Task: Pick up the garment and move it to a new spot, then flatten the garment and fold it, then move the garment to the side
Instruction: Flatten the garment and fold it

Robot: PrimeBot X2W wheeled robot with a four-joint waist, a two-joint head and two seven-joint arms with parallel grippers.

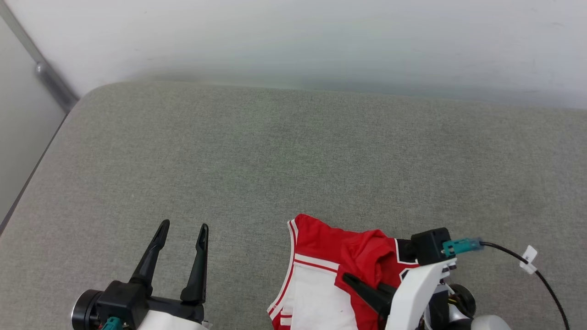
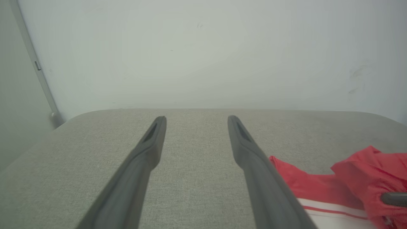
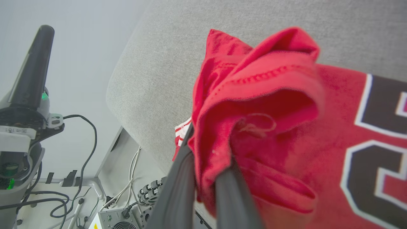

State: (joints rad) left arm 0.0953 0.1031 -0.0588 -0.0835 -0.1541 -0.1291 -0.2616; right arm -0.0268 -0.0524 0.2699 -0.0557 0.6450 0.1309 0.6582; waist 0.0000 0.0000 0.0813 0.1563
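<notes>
The garment, a soft red knit jersey with a white panel, red-and-white stripe trim and black-and-white lettering, lies bunched at the near right edge of the tabletop. One stitched hem fold is raised and clamped between the narrow-set fingers of the right gripper. The tabletop has a grey woven covering and rounded far corners, bare to the left and far side, and over its near left the left gripper hovers apart from the garment, its long dark tapered fingers spread wide.
</notes>
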